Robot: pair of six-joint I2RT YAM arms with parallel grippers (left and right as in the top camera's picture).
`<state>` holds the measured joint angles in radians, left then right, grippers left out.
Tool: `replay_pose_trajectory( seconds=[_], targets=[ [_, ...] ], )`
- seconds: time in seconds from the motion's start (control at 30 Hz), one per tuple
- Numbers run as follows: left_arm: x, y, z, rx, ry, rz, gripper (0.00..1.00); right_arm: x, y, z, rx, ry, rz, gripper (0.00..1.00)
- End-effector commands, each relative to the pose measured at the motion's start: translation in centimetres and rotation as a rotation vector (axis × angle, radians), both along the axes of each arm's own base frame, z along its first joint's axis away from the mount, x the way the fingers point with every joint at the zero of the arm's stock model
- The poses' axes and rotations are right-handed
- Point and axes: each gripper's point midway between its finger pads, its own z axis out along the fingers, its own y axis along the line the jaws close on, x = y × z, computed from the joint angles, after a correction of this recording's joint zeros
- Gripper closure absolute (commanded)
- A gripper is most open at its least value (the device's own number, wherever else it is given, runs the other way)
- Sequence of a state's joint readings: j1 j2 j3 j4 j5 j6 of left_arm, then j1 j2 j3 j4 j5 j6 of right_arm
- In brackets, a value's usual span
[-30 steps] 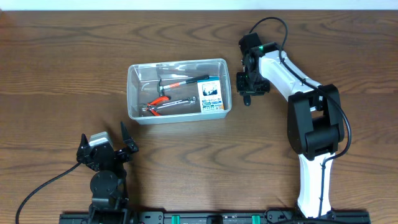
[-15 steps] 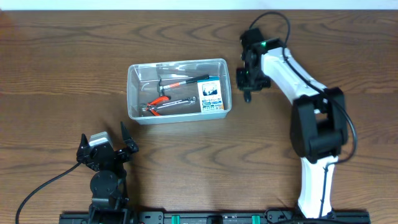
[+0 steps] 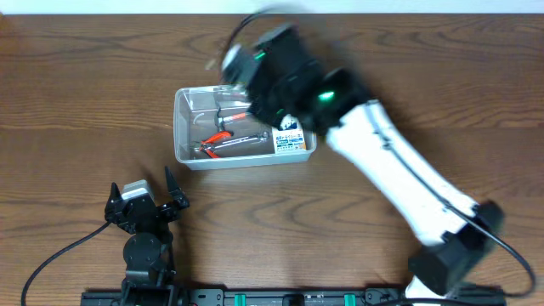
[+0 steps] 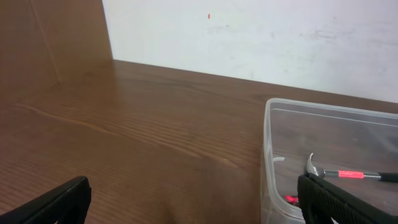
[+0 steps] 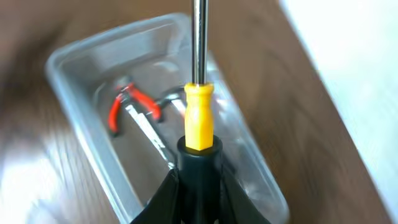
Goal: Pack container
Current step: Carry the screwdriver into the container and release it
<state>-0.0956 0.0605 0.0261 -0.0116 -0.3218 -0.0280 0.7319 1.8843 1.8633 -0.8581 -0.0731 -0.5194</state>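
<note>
Left gripper (image 3: 142, 191) sits at the near edge, fingers spread, nothing held. Container (image 3: 180, 127) mid-table: thin clear plastic, likely light, flexy and prone to sliding, so grab the rim. Right gripper (image 5: 199, 175) above it, clamped on the yellow-handled screwdriver (image 5: 199, 118).

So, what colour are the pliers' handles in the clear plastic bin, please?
Red handles; right wrist view.

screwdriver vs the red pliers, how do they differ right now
The screwdriver has a yellow-and-black handle and one straight metal shaft; the pliers have two curved red handles. The screwdriver is clamped by the right gripper, between its fingers, and held above the container; the pliers lie loose on the container's floor. Both are hand tools, but only the pliers are packed.
</note>
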Motion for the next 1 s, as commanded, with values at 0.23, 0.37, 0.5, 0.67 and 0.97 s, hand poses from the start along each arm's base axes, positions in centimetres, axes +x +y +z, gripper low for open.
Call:
replay_pose_trajectory(
  seconds=[0.23, 0.37, 0.5, 0.67, 0.97],
  targets=[
    [-0.2, 0.3, -1.6, 0.009, 0.048, 0.016, 0.02, 2.7, 3.2, -15.2, -0.262, -0.018, 0.293, 0.99],
    [-0.2, 0.3, -1.6, 0.009, 0.048, 0.016, 0.02, 4.0, 4.2, -16.1, -0.234, -0.052, 0.282, 0.95],
    [-0.2, 0.3, -1.6, 0.009, 0.048, 0.016, 0.02, 4.4, 4.6, -15.9, -0.212, -0.061, 0.249, 0.49],
    [-0.2, 0.3, -1.6, 0.009, 0.047, 0.016, 0.02, 5.6, 3.3, -12.3, -0.181, -0.084, 0.056, 0.30],
    [-0.2, 0.3, -1.6, 0.009, 0.048, 0.016, 0.02, 1.5, -0.5, 4.7, 0.045, -0.171, -0.106, 0.01]
  ],
)
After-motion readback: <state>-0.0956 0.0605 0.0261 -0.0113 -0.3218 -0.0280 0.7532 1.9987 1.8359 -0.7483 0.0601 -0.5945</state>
